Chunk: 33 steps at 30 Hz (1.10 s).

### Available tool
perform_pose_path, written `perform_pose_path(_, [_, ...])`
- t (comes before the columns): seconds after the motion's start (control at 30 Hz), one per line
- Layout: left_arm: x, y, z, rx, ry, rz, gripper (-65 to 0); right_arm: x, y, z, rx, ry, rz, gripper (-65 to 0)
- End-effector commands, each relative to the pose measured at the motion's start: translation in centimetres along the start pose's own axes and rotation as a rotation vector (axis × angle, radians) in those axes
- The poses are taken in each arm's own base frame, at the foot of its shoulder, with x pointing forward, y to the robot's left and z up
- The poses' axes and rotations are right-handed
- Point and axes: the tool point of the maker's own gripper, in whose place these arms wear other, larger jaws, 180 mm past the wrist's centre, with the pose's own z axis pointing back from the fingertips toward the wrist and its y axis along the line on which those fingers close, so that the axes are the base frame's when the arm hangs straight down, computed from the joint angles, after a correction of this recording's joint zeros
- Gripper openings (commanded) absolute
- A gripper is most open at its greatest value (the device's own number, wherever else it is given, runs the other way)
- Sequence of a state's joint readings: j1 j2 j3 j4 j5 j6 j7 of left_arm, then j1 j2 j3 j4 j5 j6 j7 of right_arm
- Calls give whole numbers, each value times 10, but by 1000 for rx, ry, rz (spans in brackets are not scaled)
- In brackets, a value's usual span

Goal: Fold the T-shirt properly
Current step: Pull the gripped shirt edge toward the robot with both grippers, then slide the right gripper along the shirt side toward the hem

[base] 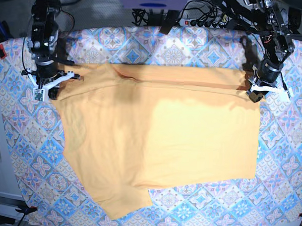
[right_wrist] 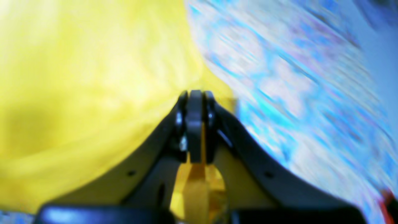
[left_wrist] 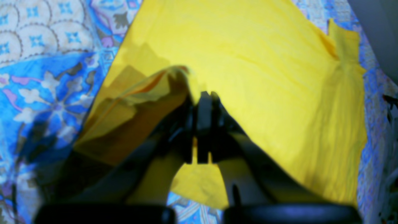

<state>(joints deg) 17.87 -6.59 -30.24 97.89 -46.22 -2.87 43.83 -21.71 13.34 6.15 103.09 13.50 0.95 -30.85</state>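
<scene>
While the right gripper [base: 46, 87] pinches one far corner of the T-shirt [base: 160, 143], the left gripper [base: 257, 92] pinches the other, jaws closed on cloth. Its far edge seems lifted off the tablecloth [base: 203, 50]. Next, probably release this edge in place.

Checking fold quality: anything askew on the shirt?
No. The part of the T-shirt jutting out at the near left is a sleeve lying flat, not a misaligned layer. Both pincers grip the far edge.
</scene>
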Motion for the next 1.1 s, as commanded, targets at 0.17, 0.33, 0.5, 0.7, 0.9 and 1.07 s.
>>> perform_pose_path(0.17, [23,-8,-22,-28,-51,32,-650,29,11,-30,18,-58,0,-648])
perform_pose_path(0.33, [21,-8,-43,-26,-32,85,-650,36,25,-57,46,-47,3,-648])
perform_pose_path(0.5, [18,-6,-59,-21,-11,127,-650,49,30,-81,53,-53,-1,-649])
perform_pose_path(0.7, [24,-5,-63,11,-51,78,-650,50,23,-99,33,-67,-19,-649])
perform_pose_path(0.9, [12,11,-69,61,-32,74,-650,57,23,-106,29,-70,-28,-649])
perform_pose_path(1.07, [6,20,-71,82,-31,85,-650,79,25,-110,32,-111,-35,-649])
